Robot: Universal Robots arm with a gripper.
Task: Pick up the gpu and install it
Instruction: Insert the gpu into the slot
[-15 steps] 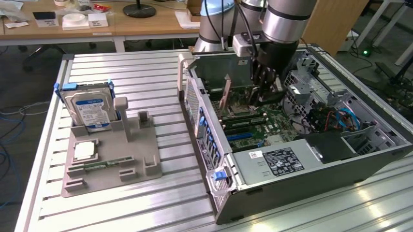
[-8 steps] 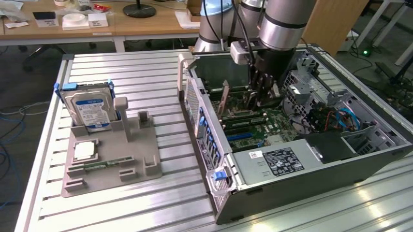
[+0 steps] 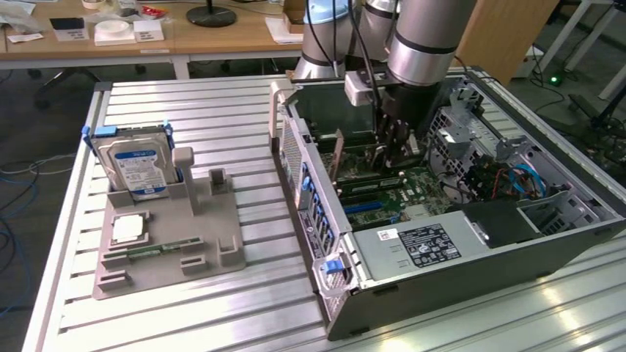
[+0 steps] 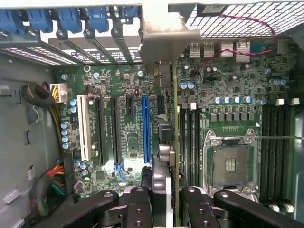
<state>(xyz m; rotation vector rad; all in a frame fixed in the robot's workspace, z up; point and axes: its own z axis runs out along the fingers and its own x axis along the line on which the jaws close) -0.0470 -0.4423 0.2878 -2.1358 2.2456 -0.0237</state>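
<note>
The gripper is closed narrowly on the thin gpu, with its dark face, greenish board edge and silver bracket, above the motherboard.

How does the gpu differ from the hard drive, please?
The gpu is held by the gripper inside the case; the hard drive stands in the grey holder outside it. The gpu is a thin card with a metal bracket; the hard drive is thicker, with a blue-white label. Both stand on edge.
</note>
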